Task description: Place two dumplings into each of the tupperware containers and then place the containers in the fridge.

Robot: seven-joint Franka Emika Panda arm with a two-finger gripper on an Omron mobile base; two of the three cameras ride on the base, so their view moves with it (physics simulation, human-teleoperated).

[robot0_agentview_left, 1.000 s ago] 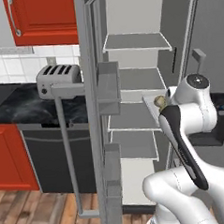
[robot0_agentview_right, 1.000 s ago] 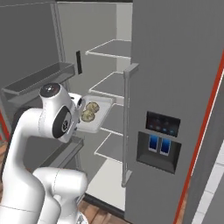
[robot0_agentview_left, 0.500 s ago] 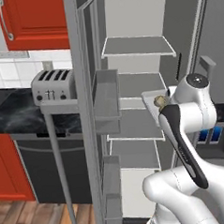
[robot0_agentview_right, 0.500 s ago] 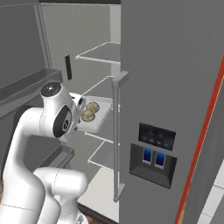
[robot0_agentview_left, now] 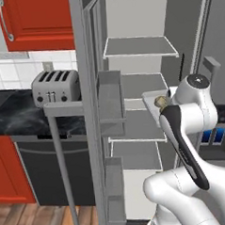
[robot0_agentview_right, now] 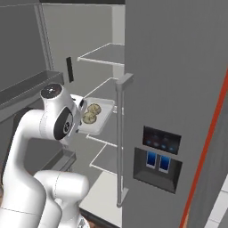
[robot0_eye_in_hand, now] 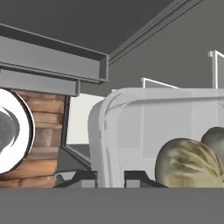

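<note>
"How should you finish this?"

"Keep the container (robot0_agentview_right: 99, 116) level and slide it straight in over a shelf (robot0_agentview_left: 143, 132) of the open fridge (robot0_agentview_left: 138, 46), well clear of the door. My gripper (robot0_eye_in_hand: 110, 178) is pinched on its near rim."

"What's in it?"

"Two dumplings (robot0_agentview_right: 91, 114), side by side, touching. It hangs in front of the middle shelves."
</note>
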